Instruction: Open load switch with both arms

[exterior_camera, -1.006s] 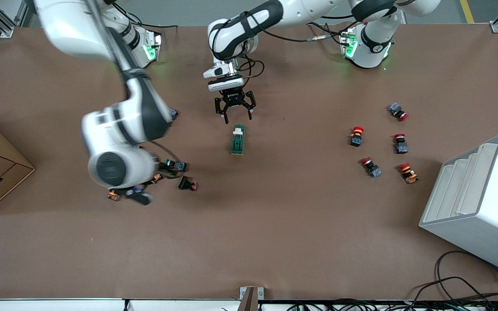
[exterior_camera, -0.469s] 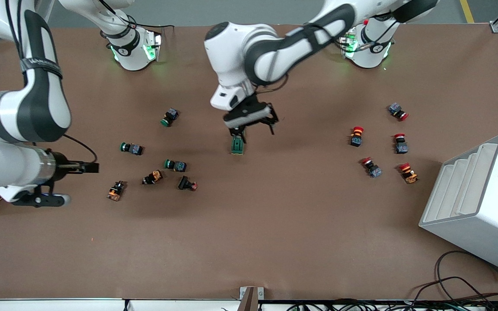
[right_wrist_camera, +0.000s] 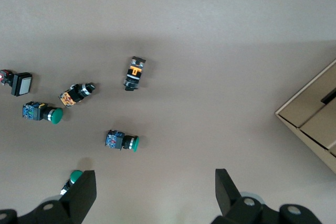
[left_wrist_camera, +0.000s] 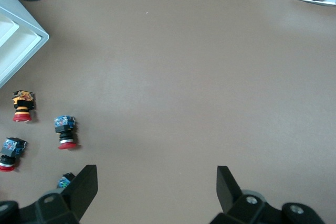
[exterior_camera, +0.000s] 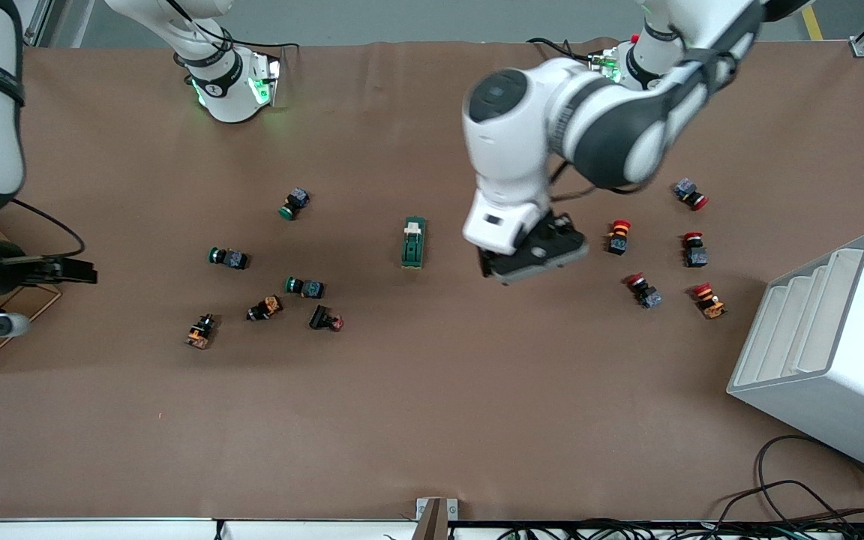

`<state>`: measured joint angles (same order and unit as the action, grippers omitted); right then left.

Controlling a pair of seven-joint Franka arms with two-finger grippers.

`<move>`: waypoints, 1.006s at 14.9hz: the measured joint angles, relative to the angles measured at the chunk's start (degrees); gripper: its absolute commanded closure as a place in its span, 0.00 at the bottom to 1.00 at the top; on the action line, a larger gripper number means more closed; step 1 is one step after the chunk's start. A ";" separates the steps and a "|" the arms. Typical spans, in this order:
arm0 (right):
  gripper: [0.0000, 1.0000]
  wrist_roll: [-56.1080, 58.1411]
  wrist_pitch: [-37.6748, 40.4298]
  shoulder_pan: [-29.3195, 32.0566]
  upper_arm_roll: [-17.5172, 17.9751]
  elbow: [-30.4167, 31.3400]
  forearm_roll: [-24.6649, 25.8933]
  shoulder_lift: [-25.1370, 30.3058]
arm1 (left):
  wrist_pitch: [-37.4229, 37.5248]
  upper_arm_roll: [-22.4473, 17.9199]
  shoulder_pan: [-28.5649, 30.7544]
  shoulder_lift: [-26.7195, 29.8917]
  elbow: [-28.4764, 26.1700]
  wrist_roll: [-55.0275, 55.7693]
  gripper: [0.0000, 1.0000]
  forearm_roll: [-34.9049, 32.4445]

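The load switch (exterior_camera: 412, 243), a dark green block with a white lever piece at the end toward the robot bases, lies alone mid-table. It shows in neither wrist view. The left arm's hand (exterior_camera: 529, 255) hangs over bare table between the load switch and the red push buttons. In the left wrist view my left gripper (left_wrist_camera: 156, 174) is open with only brown table between its fingers. My right gripper (exterior_camera: 72, 271) is up over the right arm's end of the table, by the cardboard box. The right wrist view shows it (right_wrist_camera: 155, 177) open and empty.
Green and orange push buttons (exterior_camera: 303, 286) (right_wrist_camera: 122, 141) lie scattered between the load switch and the right arm's end. Several red push buttons (exterior_camera: 618, 235) (left_wrist_camera: 64, 131) lie toward the left arm's end, beside a white tiered bin (exterior_camera: 829, 345). A cardboard box (right_wrist_camera: 315, 124) sits at the right arm's end.
The left gripper has left the load switch's lever end and swung toward the red buttons. The right arm has drawn back toward the cardboard box. The load switch stays in place.
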<state>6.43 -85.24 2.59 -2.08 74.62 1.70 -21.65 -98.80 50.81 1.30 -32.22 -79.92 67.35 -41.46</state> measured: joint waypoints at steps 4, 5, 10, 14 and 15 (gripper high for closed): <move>0.00 0.03 0.87 0.86 0.57 -1.08 -0.02 0.13 | 0.02 -7.72 2.38 5.71 2.26 -16.68 0.00 12.73; 0.00 0.03 1.41 0.85 0.89 -1.69 -0.02 0.14 | 0.03 -12.09 1.78 8.24 2.34 -22.19 0.00 17.24; 0.00 0.01 5.16 0.80 1.45 -2.88 -2.07 0.17 | 2.91 -30.92 -0.55 18.39 2.23 -42.76 0.00 36.13; 0.00 0.02 10.84 0.86 1.44 -4.19 -2.77 1.64 | 9.07 -39.31 -3.18 23.17 1.95 -50.89 0.00 39.57; 0.00 0.02 11.07 0.86 1.45 -4.39 -2.77 2.62 | 10.66 -41.02 -4.04 24.27 1.86 -51.62 0.00 40.50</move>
<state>6.45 -74.17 3.45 -0.63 70.23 -1.08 -19.03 -88.15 9.79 -2.74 -7.95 -78.05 15.73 -0.95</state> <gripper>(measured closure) 0.000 0.000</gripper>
